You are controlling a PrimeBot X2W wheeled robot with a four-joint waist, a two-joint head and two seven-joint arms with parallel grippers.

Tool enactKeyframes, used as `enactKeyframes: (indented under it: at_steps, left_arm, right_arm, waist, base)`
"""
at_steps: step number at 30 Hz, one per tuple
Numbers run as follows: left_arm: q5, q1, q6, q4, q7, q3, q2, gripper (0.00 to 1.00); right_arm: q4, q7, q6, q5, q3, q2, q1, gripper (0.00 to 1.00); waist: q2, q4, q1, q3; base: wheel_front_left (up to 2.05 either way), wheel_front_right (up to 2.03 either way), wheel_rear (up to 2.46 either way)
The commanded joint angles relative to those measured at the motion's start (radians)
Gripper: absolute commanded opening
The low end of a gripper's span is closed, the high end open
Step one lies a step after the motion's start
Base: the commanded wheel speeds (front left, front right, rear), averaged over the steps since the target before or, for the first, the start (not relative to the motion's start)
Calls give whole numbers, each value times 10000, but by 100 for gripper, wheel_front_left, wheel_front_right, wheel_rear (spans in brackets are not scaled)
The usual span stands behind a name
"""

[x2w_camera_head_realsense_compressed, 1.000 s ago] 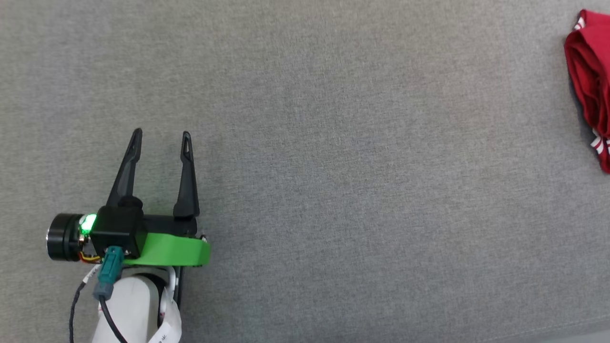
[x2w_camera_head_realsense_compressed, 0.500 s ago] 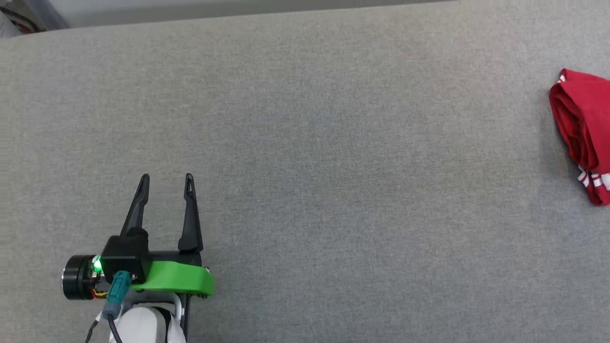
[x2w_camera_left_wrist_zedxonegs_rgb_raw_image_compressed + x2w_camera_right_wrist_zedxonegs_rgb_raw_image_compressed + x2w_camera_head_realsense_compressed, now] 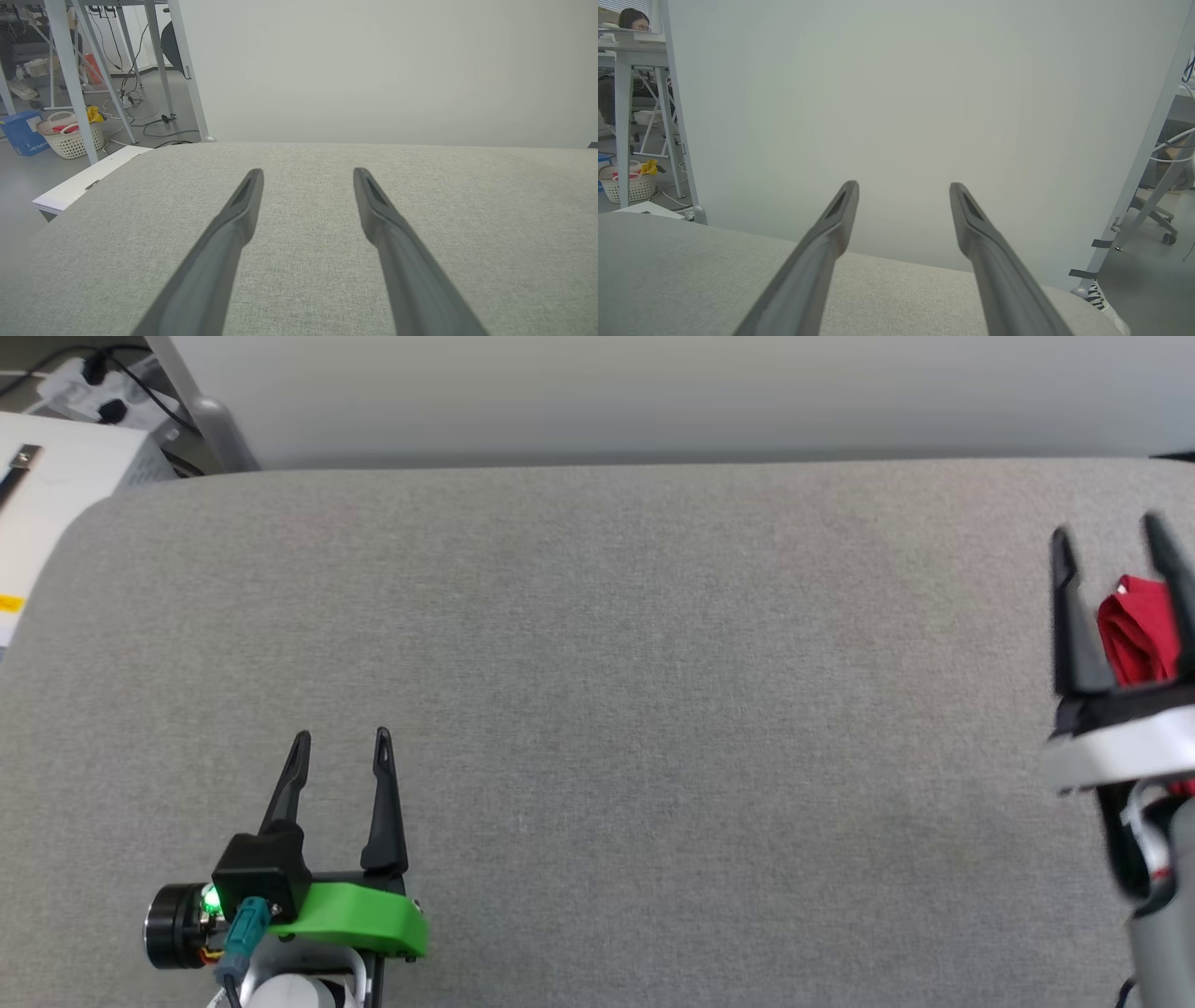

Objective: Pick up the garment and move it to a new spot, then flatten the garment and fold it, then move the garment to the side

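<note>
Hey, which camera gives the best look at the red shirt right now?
The head view. The red shirt lies folded at the right edge, partly hidden by the right end effector, whose fingers are apart. Both wrist views point across the grey surface toward the pale wall instead.

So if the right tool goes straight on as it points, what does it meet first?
Probably the pale wall panel: the right tool points over and past the grey table. The garment seems to lie beneath its line; depth unclear.
</note>
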Motion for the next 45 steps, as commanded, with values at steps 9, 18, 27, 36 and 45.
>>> enactKeyframes:
  at_steps: [9, 18, 27, 36, 45]
  left_arm:
    - [-91, 405, -194, 308, -59, -2, -79, 100]
    - [-162, 744, -330, 440, -59, -157, -109, 100]
    - [-192, 1042, -422, 388, -59, -241, -122, 100]
    - [-122, 983, -456, 404, 1, -278, -79, 0]
    - [-71, 946, -423, 362, 134, -262, -79, 0]
  right_arm:
    - [52, -45, -9, -181, 511, 1063, 1980, 100]
    - [-264, -45, -9, -281, 47, 1539, 3438, 100]
    - [-657, -45, -9, -436, -170, 1770, 4295, 100]
    - [-556, 1, 0, -386, -138, 1805, 4285, 0]
    - [-563, 126, 0, -458, -120, 1823, 4225, 0]
  waist:
    - [0, 497, 1, -859]
    - [0, 543, 1, -1219]
    - [0, 482, 1, -1458]
    - [0, 480, 1, -1509]
    - [0, 462, 1, -1504]
  base:
    - [0, 0, 0]
    - [0, 0, 0]
    - [0, 0, 0]
    - [0, 0, 0]
    - [0, 0, 0]
